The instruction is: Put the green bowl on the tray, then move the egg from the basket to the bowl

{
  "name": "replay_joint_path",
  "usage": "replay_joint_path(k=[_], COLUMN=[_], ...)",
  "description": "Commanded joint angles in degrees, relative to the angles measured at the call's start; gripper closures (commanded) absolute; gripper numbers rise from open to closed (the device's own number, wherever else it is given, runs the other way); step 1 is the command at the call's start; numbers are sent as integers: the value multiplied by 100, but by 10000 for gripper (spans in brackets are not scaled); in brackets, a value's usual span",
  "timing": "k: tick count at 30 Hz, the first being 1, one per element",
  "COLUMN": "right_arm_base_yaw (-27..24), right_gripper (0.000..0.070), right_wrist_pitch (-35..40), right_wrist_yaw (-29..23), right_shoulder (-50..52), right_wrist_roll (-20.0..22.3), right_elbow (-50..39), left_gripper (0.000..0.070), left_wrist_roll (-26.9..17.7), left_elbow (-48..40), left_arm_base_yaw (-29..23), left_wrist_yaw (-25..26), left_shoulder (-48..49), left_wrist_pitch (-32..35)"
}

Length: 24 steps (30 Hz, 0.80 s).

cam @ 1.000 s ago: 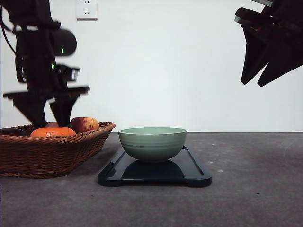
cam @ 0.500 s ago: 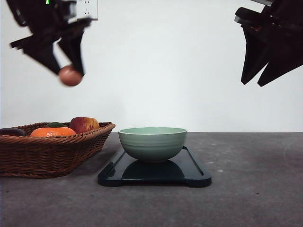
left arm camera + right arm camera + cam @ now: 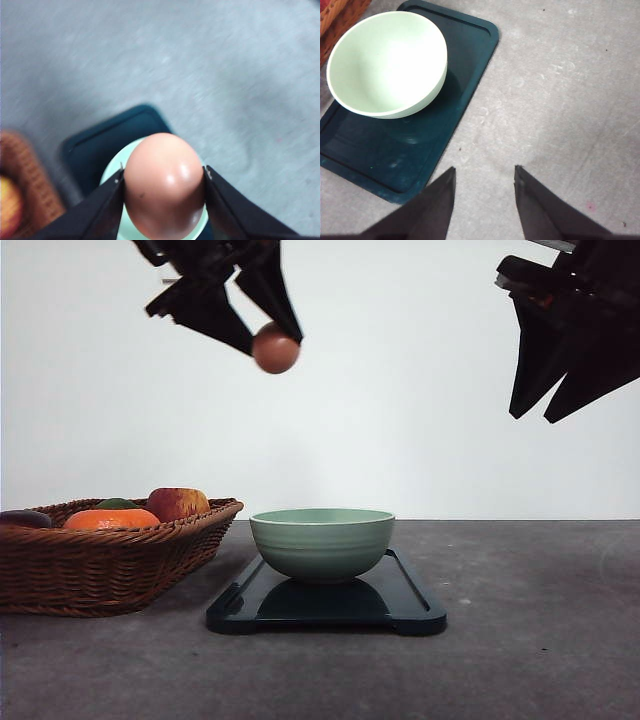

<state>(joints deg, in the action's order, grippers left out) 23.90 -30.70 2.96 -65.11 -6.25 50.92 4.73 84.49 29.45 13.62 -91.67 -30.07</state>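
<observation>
The left end effector (image 3: 268, 335) is gripping the egg (image 3: 276, 348) high above the green bowl (image 3: 322, 541), sitting on the tray (image 3: 410, 612), ready for lowering; the right end effector (image 3: 484, 192) is hanging open.

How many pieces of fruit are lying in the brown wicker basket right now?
4 can be seen in the brown wicker basket: an orange fruit in front, a red apple behind it, a green one just showing, and a dark one at the left edge. Others may be hidden.
</observation>
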Motion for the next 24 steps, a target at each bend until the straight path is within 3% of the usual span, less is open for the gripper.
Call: replay_joint_path(k=[1, 24], right_arm_base_yaw=[28, 28], right_gripper=[473, 473], right_wrist_pitch=[10, -226], right_wrist_yaw=[4, 17], right_shoulder=[-34, -34], right_wrist_roll=[-58, -38], right_elbow=[39, 39], left_gripper=[510, 508], left_wrist_roll=[97, 28], left_elbow=[138, 138], left_arm_base_yaw=[80, 468], left_wrist_yaw=[-58, -357], left_shoulder=[-233, -2181], left_wrist_pitch=[86, 569])
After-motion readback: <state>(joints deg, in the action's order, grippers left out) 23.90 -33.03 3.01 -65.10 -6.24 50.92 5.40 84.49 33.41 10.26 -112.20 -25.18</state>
